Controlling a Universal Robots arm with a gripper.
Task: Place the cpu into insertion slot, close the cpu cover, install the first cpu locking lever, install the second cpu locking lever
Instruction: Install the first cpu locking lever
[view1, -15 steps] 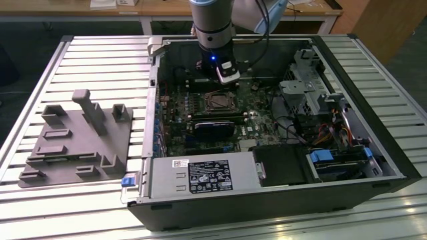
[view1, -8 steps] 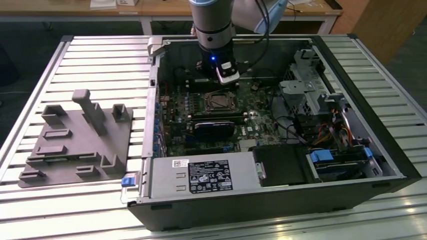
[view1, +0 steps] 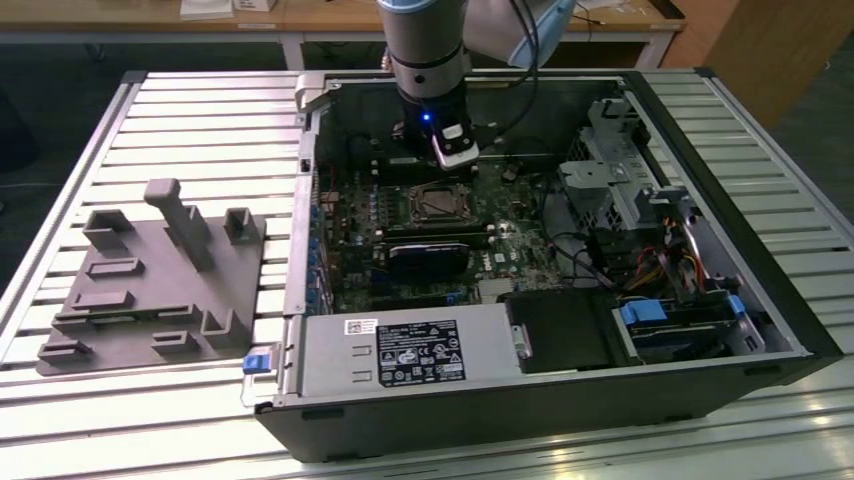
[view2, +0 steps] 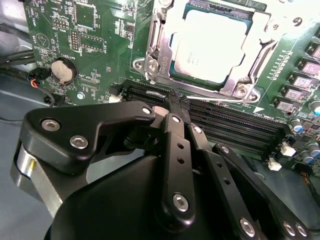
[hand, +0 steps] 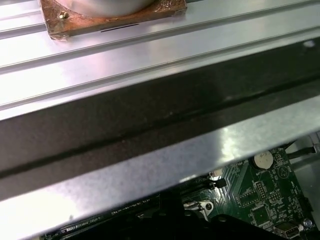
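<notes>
**q:** how far is the task judged to have got?

**a:** the cpu (view2: 210, 45) is found seated in the insertion slot (view1: 434, 205). the cpu cover (view2: 161, 42) is judged to be lowered around it, as the chip's pale face is seen through the cut-out. whether either locking lever has been latched cannot be told, so both are counted as outstanding.

**q:** where is the slot located?

**a:** in the exterior view it is seen near the middle of the motherboard (view1: 400, 250), inside the open computer case (view1: 534, 410). the gripper (view1: 455, 158) is found close by, at about 12 o'clock of it.

**q:** and the gripper's condition?

**a:** in the second wrist view the fingertips (view2: 177, 102) are seen brought together, and nothing is held between them. the gripper is poised over the memory slots (view2: 235, 125), just beside the socket. contact with the board cannot be confirmed.
</notes>
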